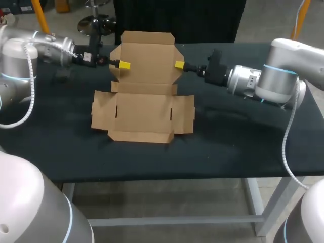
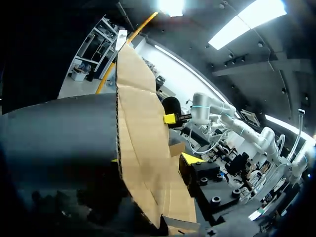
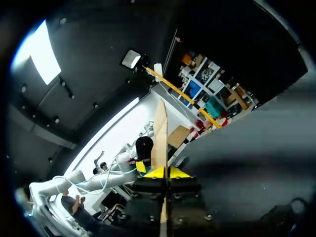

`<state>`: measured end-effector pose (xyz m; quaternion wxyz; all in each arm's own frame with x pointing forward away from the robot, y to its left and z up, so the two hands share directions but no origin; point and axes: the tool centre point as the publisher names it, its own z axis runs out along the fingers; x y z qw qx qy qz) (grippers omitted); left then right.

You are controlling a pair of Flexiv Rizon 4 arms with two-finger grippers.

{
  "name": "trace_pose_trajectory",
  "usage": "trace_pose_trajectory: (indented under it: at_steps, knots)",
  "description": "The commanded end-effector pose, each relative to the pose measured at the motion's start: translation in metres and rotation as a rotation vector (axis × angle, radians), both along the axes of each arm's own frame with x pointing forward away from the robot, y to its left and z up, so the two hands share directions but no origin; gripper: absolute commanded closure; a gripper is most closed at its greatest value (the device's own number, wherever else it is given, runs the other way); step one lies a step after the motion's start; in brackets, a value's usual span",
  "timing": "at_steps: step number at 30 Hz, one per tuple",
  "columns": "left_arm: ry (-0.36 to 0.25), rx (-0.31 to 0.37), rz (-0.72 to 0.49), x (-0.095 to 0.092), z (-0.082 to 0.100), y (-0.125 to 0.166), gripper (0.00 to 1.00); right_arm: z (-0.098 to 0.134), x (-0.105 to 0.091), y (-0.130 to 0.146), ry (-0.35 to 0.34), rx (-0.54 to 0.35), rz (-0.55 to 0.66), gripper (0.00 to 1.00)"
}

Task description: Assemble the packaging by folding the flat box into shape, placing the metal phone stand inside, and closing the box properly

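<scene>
Table (image 1: 228, 142) beneath box (image 1: 144, 112), lid (image 1: 148, 56) probably upright

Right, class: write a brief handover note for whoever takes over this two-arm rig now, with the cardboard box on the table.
Box: mostly flat on the table, with its back panel standing upright.
Left gripper: closing on the panel's left edge.
Right gripper: shut on its right edge.
Phone stand: not in view.
Done: back panel raised.
Left: fold up the walls, put the stand inside, close the box.
</scene>
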<state>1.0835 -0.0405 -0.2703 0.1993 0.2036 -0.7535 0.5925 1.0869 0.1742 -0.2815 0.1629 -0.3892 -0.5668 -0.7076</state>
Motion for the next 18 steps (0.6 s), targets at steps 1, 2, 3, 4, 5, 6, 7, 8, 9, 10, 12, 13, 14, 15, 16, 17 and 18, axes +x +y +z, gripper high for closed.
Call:
trace_pose_trajectory:
  at_steps: [1,2,3,4,5,6,7,8,9,10,12,13,14,15,16,17,18]
  knots:
    - [0.008,-0.033,-0.052,0.0065,-0.0024,-0.0033,0.51,-0.0036,0.0034,0.0012,-0.013,0.022,0.0,1.0]
    - [0.007,-0.034,-0.054,0.0066,-0.002,-0.0046,0.52,-0.0034,0.0038,0.0012,-0.014,0.023,-0.002,1.0]
    - [0.005,-0.034,-0.055,0.0067,-0.0017,-0.0055,0.53,-0.0033,0.0042,0.0013,-0.015,0.026,-0.002,1.0]
    - [0.003,-0.037,-0.061,0.0068,-0.0013,-0.0063,0.55,-0.003,0.0047,0.0015,-0.016,0.027,-0.003,1.0]
    - [0.002,-0.037,-0.062,0.0068,-0.0009,-0.0072,0.56,-0.0029,0.005,0.0018,-0.017,0.027,-0.004,1.0]
    - [0.001,-0.037,-0.064,0.0068,-0.0005,-0.0079,0.58,-0.0027,0.0053,0.002,-0.019,0.028,-0.006,1.0]
    - [0.0,-0.037,-0.065,0.0067,-0.0002,-0.0085,0.58,-0.0025,0.0058,0.0022,-0.019,0.028,-0.007,1.0]
    - [-0.001,-0.038,-0.067,0.0067,0.0,-0.009,0.6,-0.0024,0.0062,0.0024,-0.02,0.029,-0.007,1.0]
    - [-0.003,-0.039,-0.068,0.0066,0.0001,-0.0094,0.61,-0.0023,0.0065,0.0025,-0.021,0.03,-0.008,1.0]
    - [-0.003,-0.04,-0.069,0.0065,0.0001,-0.0096,0.62,-0.0022,0.0068,0.0026,-0.022,0.03,-0.009,1.0]
    - [-0.004,-0.042,-0.071,0.0065,0.0001,-0.0107,0.66,-0.002,0.0074,0.003,-0.024,0.032,-0.01,1.0]
    - [-0.004,-0.043,-0.072,0.0066,0.0,-0.011,0.66,-0.0018,0.0078,0.0033,-0.025,0.033,-0.01,1.0]
    - [-0.004,-0.043,-0.073,0.0066,0.0,-0.0112,0.69,-0.0016,0.0082,0.0036,-0.025,0.033,-0.01,1.0]
    - [-0.004,-0.044,-0.073,0.0066,0.0,-0.0113,0.7,-0.0015,0.0084,0.0038,-0.025,0.034,-0.01,1.0]
    - [-0.005,-0.045,-0.073,0.0067,0.0,-0.0114,0.71,-0.0012,0.0085,0.0041,-0.026,0.034,-0.01,1.0]
    - [-0.006,-0.046,-0.073,0.0066,0.0002,-0.0115,0.73,-0.0009,0.0086,0.0044,-0.027,0.034,-0.009,1.0]
    - [-0.007,-0.047,-0.073,0.0066,0.0003,-0.0115,0.75,-0.0007,0.0087,0.0046,-0.028,0.033,-0.009,1.0]
